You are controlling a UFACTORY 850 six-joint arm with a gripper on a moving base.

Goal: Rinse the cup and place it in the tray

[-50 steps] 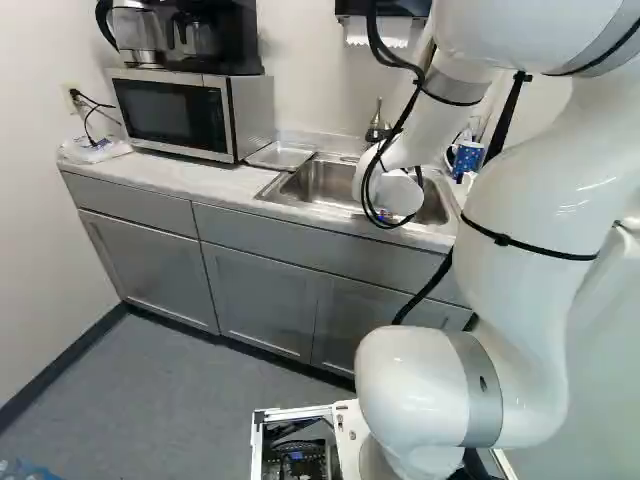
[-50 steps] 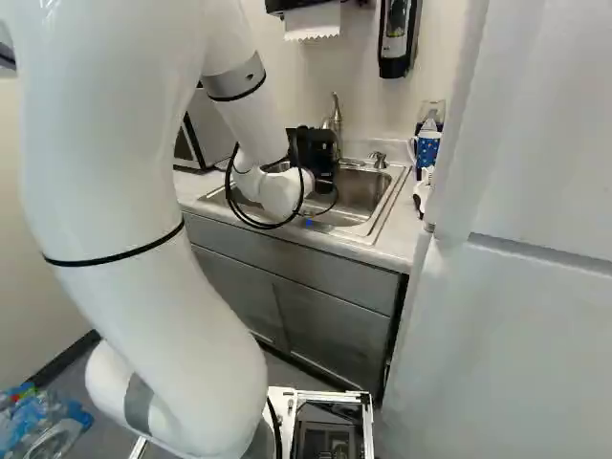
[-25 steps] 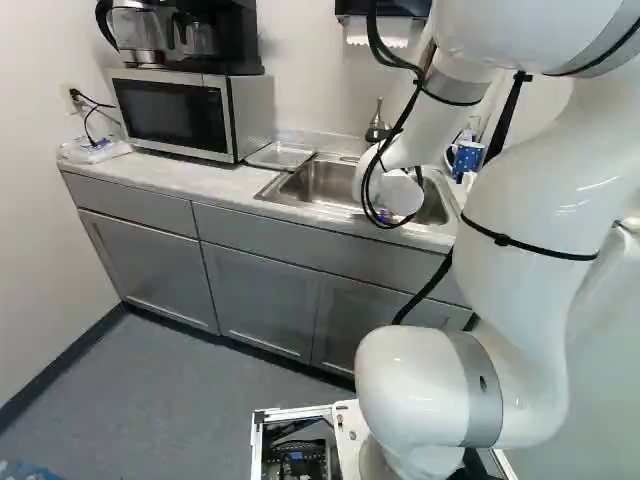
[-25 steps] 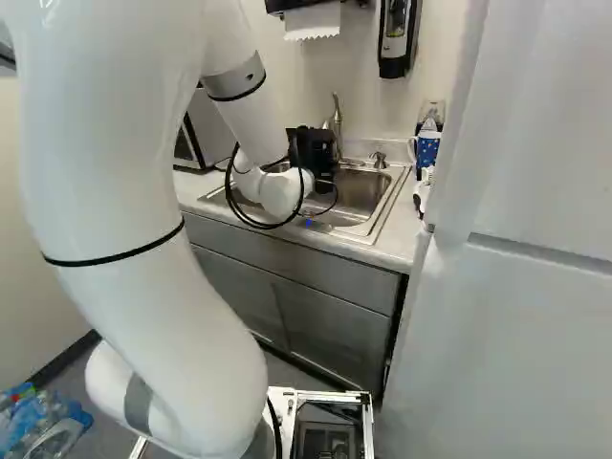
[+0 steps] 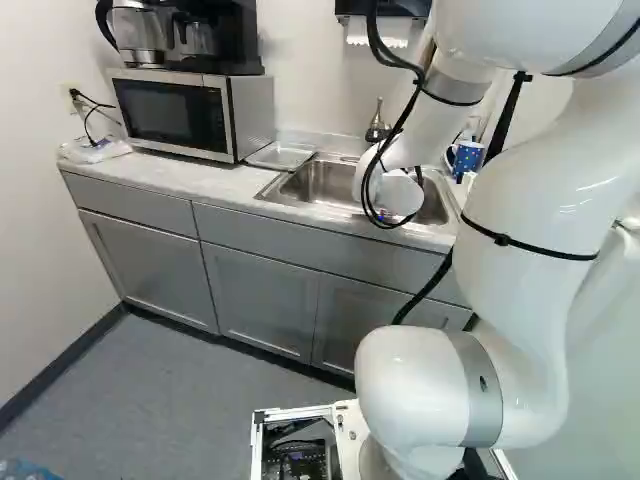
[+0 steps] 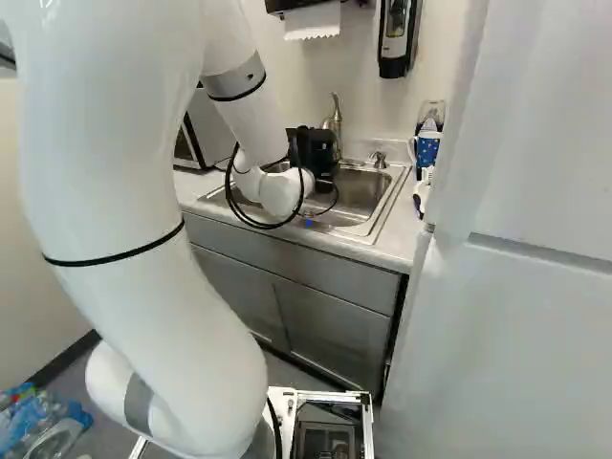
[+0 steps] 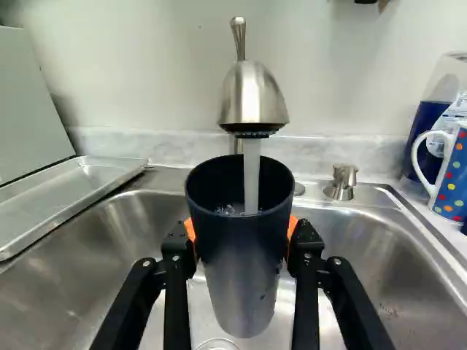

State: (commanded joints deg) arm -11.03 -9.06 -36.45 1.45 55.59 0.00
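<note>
Gripper point(image 7: 241, 232), one: clamped on both sides of dark cup point(image 7: 241, 292), upright under running faucet point(image 7: 252, 95). Advised: hold steady in the stream, then tip over sink point(image 7: 365, 255) before tray point(image 5: 283, 155), upper middle of left base view. Obscure: water depth; cup in either base view.

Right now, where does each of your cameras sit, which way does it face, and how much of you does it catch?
Left base view: behind my arm, to its left, facing ahead and slightly down at the microwave, tray and sink; my arm stands right of the middle.
Right base view: behind it, to its right, facing likewise over the sink and mug; my arm stands left of the middle.
Wrist view: on my wrist, looking along the tool, both fingers gripping the cup.
Shared: both base views show the arm, sink and mug.
</note>
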